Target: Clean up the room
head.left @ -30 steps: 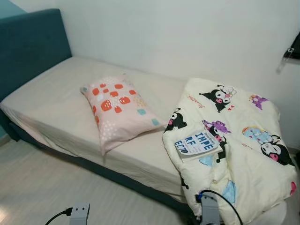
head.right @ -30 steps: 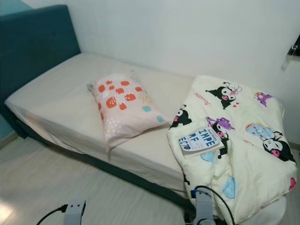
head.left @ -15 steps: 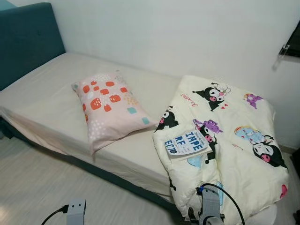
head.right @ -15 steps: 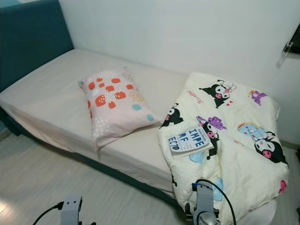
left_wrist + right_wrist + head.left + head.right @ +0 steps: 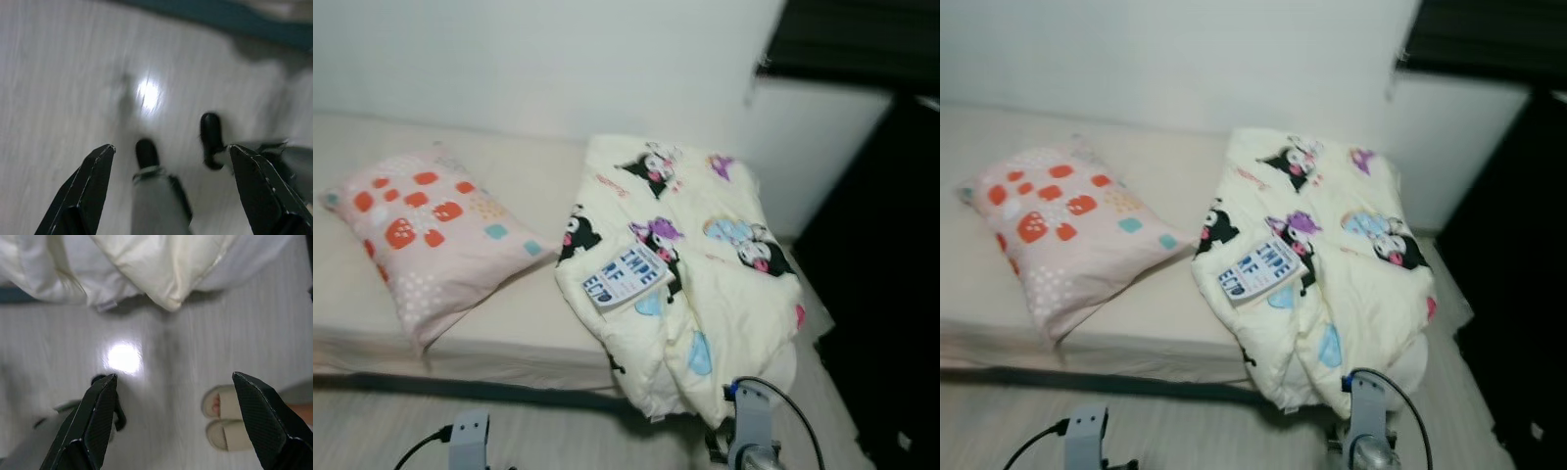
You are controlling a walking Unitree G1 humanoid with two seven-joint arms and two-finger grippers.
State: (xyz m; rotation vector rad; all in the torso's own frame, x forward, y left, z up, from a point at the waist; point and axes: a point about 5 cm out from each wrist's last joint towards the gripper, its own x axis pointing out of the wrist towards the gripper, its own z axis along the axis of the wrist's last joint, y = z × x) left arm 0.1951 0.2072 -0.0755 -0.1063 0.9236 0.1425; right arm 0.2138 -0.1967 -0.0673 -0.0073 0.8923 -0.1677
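A cream cartoon-print quilt point(image 5: 705, 264) lies bunched on the foot end of the bed point(image 5: 509, 333) and hangs over its edge. On the quilt rests a book point(image 5: 625, 276) with blue letters on a white cover. A pink pillow point(image 5: 426, 225) with orange patches lies askew on the bare sheet, left of the quilt. Both arms hang low in front of the bed. My left gripper point(image 5: 171, 147) is open over the pale floor, above my own black feet. My right gripper point(image 5: 174, 377) is open too, over the floor just below the quilt's hanging edge point(image 5: 166, 279).
A dark tall cabinet or doorway point(image 5: 881, 274) stands right of the bed's foot. A person's foot in a beige sandal point(image 5: 220, 418) is on the floor near my right gripper. White wall point(image 5: 558, 59) runs behind the bed. Pale wood floor point(image 5: 372, 431) lies in front.
The camera has swung to the right: headboard gone from view, dark furniture now at the right. Pillow, quilt and book lie as before. Both arms still hang low.
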